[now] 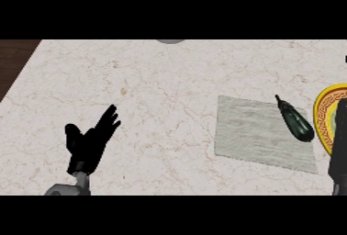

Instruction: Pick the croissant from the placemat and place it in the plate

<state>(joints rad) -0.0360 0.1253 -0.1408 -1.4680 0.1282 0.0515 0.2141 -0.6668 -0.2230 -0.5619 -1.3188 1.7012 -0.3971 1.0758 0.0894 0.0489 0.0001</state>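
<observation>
A grey placemat [263,134] lies on the counter right of centre. A dark green, elongated thing with a thin stem [296,122] lies along the mat's right edge, reaching toward the plate. The plate [325,120], with a yellow patterned rim, is cut off by the view's right edge. No croissant shows anywhere in view. My left hand [88,140] rests open at the lower left, fingers up, far from the mat. A dark part of my right arm or hand [338,170] stands at the right edge, covering part of the plate; most of it is out of view.
The marble counter [156,92] spreads wide between my left hand and the placemat. A dark wooden floor [15,55] shows past the counter's upper left corner. A grey round object [169,41] peeks in at the far edge.
</observation>
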